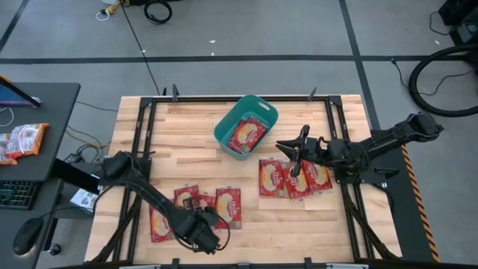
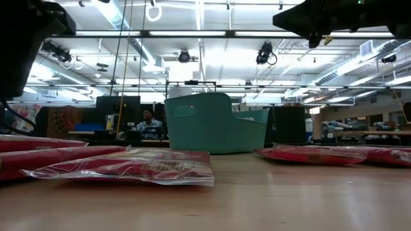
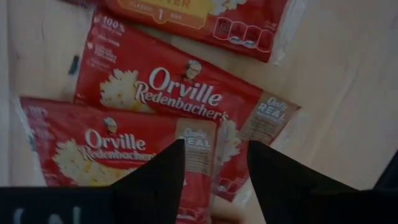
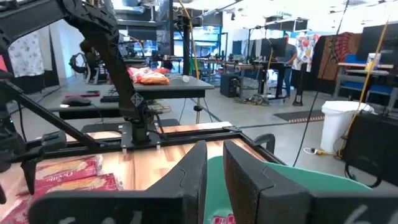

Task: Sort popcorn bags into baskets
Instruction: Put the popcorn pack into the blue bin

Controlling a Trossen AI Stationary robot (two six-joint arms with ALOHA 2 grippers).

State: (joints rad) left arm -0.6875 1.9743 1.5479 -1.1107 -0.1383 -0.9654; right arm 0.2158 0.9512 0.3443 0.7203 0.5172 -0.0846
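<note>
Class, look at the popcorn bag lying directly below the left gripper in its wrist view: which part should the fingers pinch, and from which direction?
Probably its short end edge, coming straight down. The popcorn bag lies flat on the table, and the left gripper, part open, is still above that end.

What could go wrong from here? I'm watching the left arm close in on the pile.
1. The left gripper, part open, hovers where two popcorn bags overlap; it might lift both.
2. The right gripper, nearly closed and empty, hangs near the basket, so it could bump the rim.
</note>
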